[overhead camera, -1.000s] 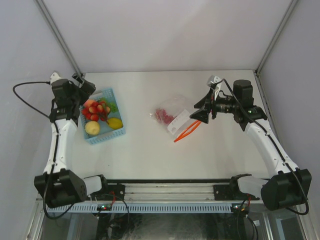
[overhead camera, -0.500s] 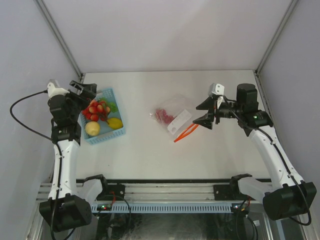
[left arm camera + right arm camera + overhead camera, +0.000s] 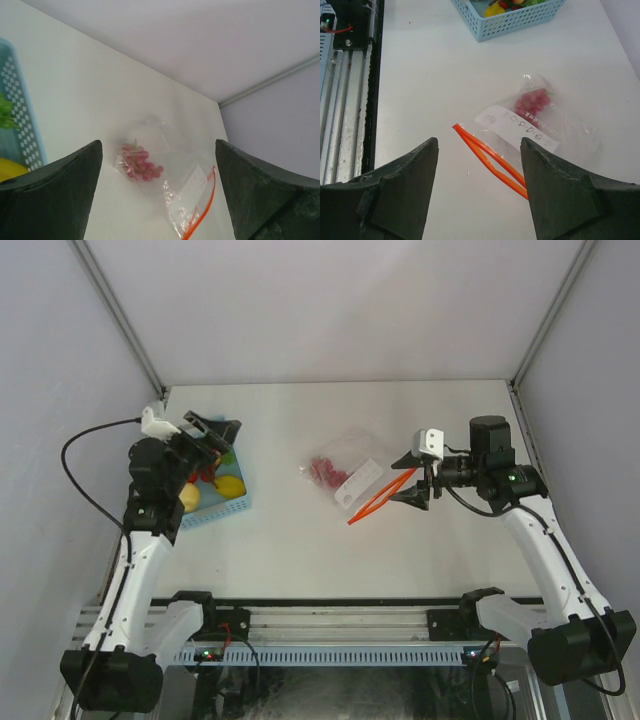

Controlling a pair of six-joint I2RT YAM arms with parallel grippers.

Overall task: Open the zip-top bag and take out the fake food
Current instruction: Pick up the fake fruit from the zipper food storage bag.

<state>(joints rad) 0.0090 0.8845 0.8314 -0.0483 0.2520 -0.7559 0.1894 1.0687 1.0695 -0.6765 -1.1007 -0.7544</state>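
Zip-top bag [image 3: 535, 127] lying flat, clear, crinkly, orange zip [image 3: 492, 157] gaping, red fake food [image 3: 532, 102] bunched inside. Left gripper [image 3: 222, 435] spread wide, right gripper [image 3: 408, 481] parted, both empty.

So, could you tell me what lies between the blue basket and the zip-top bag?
Only bare table separates basket and zip-top bag, clearest in the top view.

White table [image 3: 300, 550] is seen from above. Light-blue slotted basket [image 3: 222, 508] is set at its 9 o'clock, close to the left edge. The basket is cut off at 9 o'clock in the left wrist view [image 3: 20, 115] and at 12 o'clock in the right wrist view [image 3: 520, 21]. Metal rail [image 3: 340, 625] is fixed along the 6 o'clock edge. Black cable [image 3: 66, 465] is looped off-table at 9 o'clock.
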